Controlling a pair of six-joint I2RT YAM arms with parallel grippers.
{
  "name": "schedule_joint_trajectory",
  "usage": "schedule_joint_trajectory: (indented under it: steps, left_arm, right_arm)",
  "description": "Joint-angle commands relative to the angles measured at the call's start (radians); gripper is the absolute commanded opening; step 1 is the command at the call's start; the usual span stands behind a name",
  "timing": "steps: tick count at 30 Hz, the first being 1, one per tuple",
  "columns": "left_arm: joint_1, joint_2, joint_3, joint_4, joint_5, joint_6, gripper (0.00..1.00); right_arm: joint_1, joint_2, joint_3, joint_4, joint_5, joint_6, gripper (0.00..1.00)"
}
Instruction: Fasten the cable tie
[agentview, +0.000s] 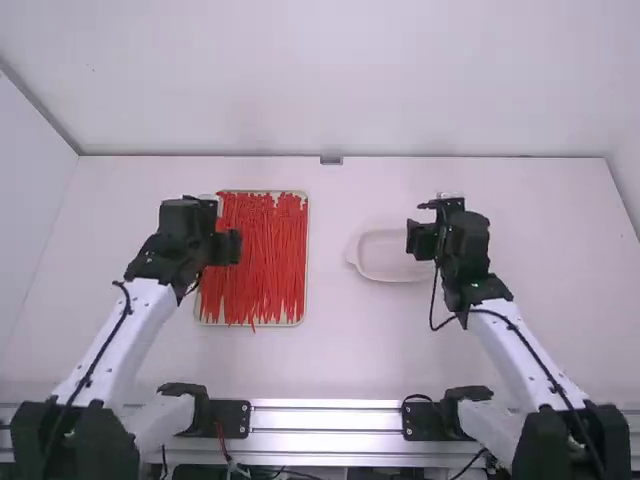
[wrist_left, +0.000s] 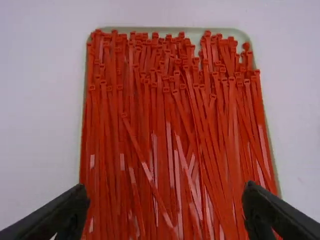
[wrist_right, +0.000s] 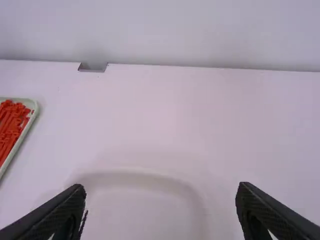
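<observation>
Red cable ties (agentview: 262, 258) fill the tray (wrist_left: 170, 29) (white bowl (agentview: 385, 258) nearby)

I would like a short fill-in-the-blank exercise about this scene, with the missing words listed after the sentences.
1. The left gripper hangs above a tray full of ____ cable ties.
2. The right gripper hangs above a ____ dish.
3. The fingers of both grippers are ____.

Missing words: red; white; open.
</observation>
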Motion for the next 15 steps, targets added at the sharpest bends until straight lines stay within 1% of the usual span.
schedule_joint_trajectory:
  steps: [1,9,15]
  left_arm:
    - [-0.012,0.057,0.060,-0.017,0.015,-0.007,0.84]
    - [-0.015,0.201,0.163,-0.062,0.024,-0.007,0.94]
    - [-0.016,0.257,0.203,-0.077,0.024,0.009,0.98]
  right_arm:
    - [0.010,0.059,0.063,0.012,-0.001,0.001,0.85]
    - [0.028,0.201,0.142,0.020,-0.001,0.004,0.94]
    - [0.036,0.255,0.172,0.022,-0.002,0.009,0.98]
